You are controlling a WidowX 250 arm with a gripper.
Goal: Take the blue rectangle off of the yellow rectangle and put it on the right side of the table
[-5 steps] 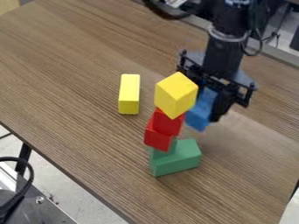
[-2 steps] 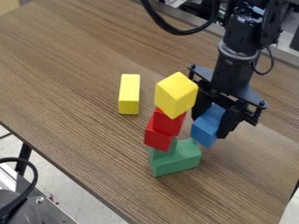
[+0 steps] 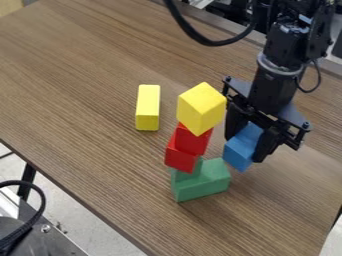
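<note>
In the camera view, the green block (image 3: 204,181) sits on the bench (image 3: 87,75) and bears a stack: red blocks (image 3: 192,140) on it, then a yellow block (image 3: 200,109) turned corner-on at the top. Up and to the left of the green block, well apart from it, a yellow rectangle (image 3: 147,107) lies alone on the bench. The blue rectangle (image 3: 242,147) is just up and to the right of the green block, tilted, between the two fingers of the tool (image 3: 246,144), which is closed on it. The stack stands close by on the tool's left in the view — the nearest thing in the way on that side. The blue rectangle's upper end is partly covered by the tool, and whether its lower end touches the bench or the green block cannot be told. The green block's back left part is partly hidden by the red blocks; the arm is cut off by the top edge.
</note>
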